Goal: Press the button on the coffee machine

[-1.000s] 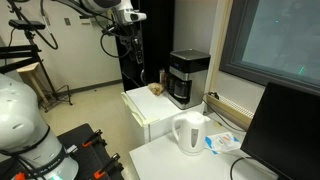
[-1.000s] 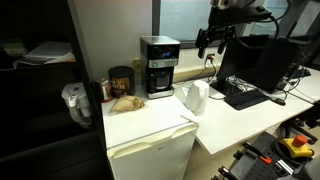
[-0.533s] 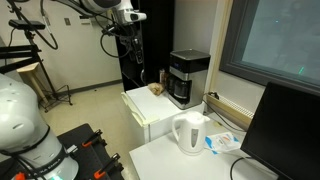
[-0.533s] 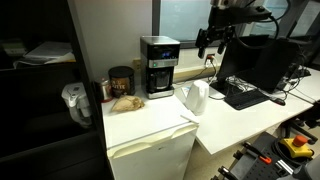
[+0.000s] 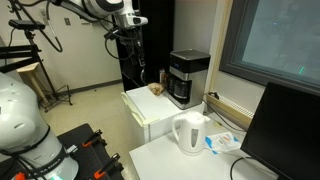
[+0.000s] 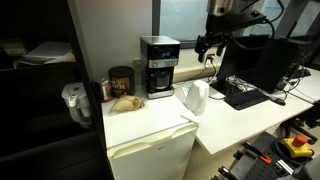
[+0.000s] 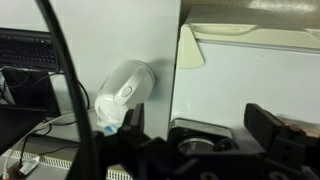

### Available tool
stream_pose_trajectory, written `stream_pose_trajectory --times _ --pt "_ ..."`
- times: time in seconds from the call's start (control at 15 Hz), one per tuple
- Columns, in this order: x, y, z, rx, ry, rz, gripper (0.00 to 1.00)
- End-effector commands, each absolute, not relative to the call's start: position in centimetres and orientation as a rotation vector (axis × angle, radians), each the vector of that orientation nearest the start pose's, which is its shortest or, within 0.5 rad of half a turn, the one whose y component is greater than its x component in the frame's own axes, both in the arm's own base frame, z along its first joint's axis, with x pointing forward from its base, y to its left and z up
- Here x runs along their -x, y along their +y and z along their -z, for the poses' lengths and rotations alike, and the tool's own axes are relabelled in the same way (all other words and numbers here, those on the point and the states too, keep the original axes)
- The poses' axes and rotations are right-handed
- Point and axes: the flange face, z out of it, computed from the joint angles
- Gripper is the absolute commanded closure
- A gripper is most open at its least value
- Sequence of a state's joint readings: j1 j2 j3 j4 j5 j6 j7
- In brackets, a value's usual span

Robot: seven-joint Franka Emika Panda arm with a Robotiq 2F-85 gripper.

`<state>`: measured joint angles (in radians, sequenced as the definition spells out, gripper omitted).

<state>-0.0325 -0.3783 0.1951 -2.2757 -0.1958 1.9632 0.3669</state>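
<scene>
Pincer (image 7: 196,116) gapes, apart from boxy coffee machine (image 5: 187,77).

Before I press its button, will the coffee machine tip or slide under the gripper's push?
Tipping looks unlikely: the coffee machine is boxy and seems broad-based. It might slide a little, since it appears to stand free on the smooth white fridge top. A gentle press seems safest.

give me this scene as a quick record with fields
gripper: in the air, well apart from the coffee machine; jaws look open in the wrist view
coffee machine: upright on the white mini fridge, nothing touching it
kettle: white, upright on the desk beside the fridge
jar: brown, beside the coffee machine
task: button not yet pressed
</scene>
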Motion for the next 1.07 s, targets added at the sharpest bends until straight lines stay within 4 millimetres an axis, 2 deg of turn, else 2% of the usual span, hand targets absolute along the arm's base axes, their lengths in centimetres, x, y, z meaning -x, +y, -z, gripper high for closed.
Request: stream_pose_trajectory --times 0.0,0.6,0.67,0.8,1.0 --pt "-45.9 7.2 -49.8 3.461 0.078 0.202 0.00" --pt "-50.2 7.1 -46.4 3.668 -0.331 0.333 0.00" --pt "-50.7 7.0 -46.1 3.679 -0.372 0.356 0.25" --pt "-51.8 6.8 -45.6 3.689 -0.440 0.411 0.33" --pt "-53.3 6.4 -45.0 3.671 -0.512 0.498 0.57"
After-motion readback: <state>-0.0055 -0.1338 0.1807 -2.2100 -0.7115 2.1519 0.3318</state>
